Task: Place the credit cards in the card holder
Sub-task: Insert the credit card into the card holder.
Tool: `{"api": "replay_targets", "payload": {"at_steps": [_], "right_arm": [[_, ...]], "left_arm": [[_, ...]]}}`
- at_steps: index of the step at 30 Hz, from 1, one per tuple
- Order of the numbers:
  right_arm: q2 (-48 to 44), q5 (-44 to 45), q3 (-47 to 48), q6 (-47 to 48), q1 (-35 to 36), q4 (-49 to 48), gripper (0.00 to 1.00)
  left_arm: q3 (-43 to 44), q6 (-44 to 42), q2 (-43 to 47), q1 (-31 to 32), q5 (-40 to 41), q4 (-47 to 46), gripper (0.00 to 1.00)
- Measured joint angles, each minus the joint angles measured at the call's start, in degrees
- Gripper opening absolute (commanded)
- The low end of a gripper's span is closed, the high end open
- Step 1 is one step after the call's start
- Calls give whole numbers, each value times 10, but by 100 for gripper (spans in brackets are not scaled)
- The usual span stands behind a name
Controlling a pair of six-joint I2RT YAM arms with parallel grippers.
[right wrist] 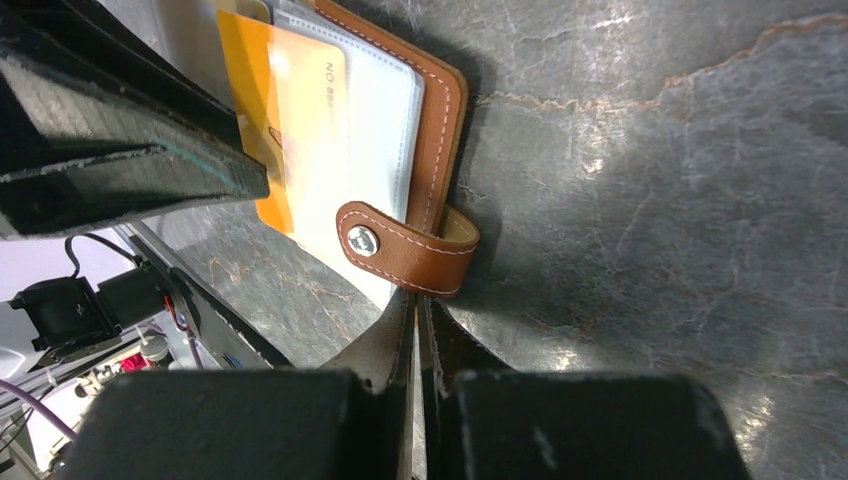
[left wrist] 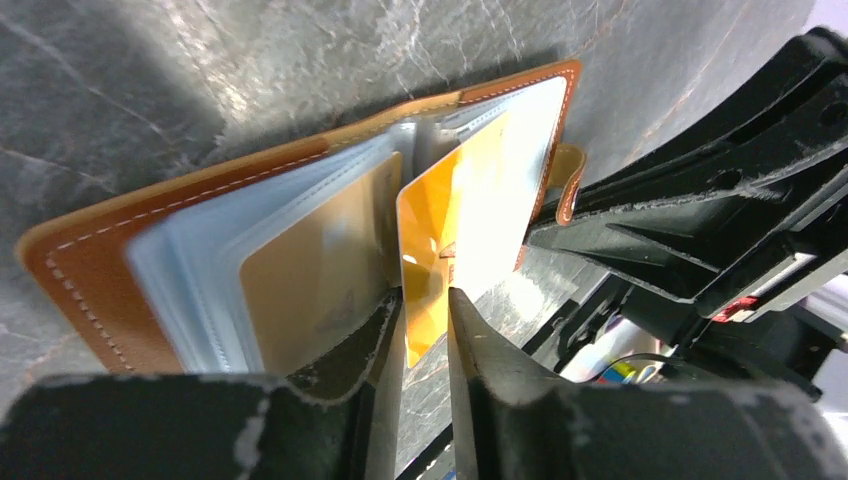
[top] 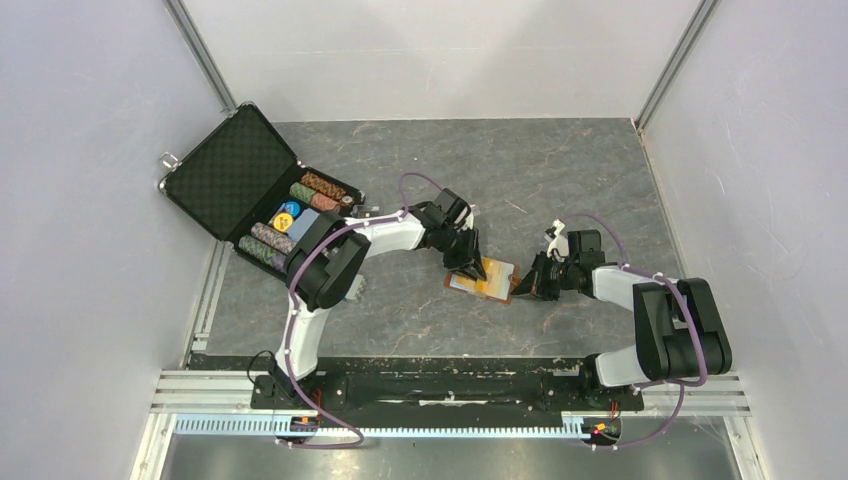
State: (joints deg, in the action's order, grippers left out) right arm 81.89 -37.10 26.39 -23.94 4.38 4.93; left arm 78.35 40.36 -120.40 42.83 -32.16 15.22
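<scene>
The tan-brown card holder lies open on the table, its pale clear sleeves fanned out. One pale gold credit card sits inside a sleeve. A second, orange credit card stands partly pushed into a sleeve by the spine, also seen from the right wrist as the orange card. My left gripper straddles that card's lower corner, its jaws slightly apart with table showing between them. My right gripper is shut, its tips against the edge of the holder's snap tab. No dark cards show.
An open black foam-lined case stands at the back left, holding rows of poker chips and a pale blue block. The two grippers are close together over the card holder, the left gripper's finger just beside the right one.
</scene>
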Motion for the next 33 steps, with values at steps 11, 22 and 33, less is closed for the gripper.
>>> {"api": "replay_targets", "payload": {"at_steps": [11, 22, 33], "right_arm": [[4, -5, 0, 0, 0, 0, 0], [5, -7, 1, 0, 0, 0, 0], [6, -4, 9, 5, 1, 13, 0]], "left_arm": [[96, -71, -26, 31, 64, 129, 40], [155, -101, -56, 47, 61, 182, 47], [196, -139, -66, 57, 55, 226, 75]]}}
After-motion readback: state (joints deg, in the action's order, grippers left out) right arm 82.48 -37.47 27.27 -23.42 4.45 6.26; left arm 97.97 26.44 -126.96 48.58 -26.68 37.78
